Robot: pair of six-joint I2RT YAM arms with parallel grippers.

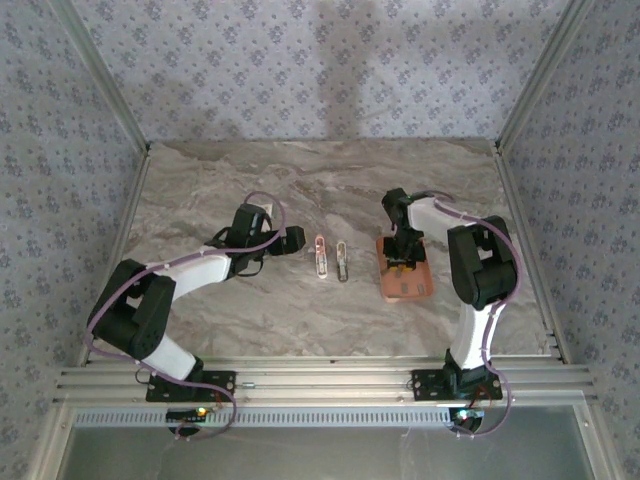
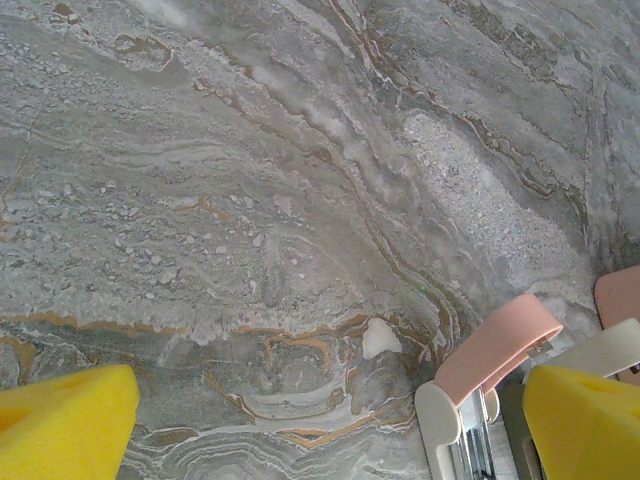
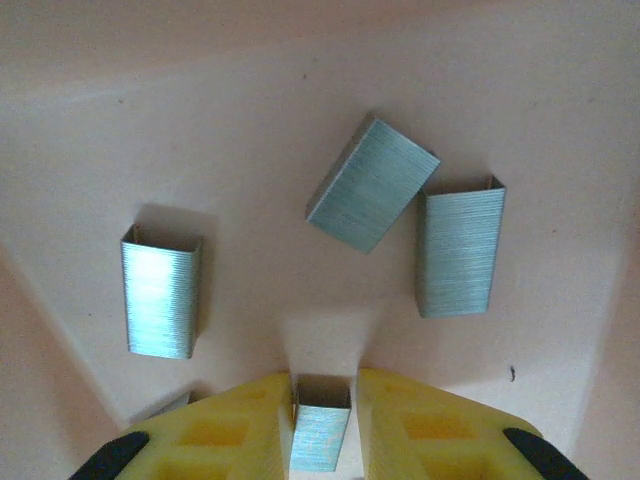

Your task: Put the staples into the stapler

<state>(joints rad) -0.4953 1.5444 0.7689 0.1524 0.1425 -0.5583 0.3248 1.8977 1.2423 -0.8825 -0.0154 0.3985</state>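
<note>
Yellow pads (image 3: 240,425) of my right gripper (image 3: 323,400) pinch one strip of staples (image 3: 322,445) down in the orange tray (image 3: 500,80); left gripper (image 2: 325,420) hangs spread wide over the marble table (image 2: 250,200), pink stapler (image 2: 495,350) right beside it.

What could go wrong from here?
1. A small, smooth strip sits right at the tips of the right gripper. It may tilt or slip out when lifted.
2. The stapler lies ungripped by the open left gripper. It could shift during loading.
</note>
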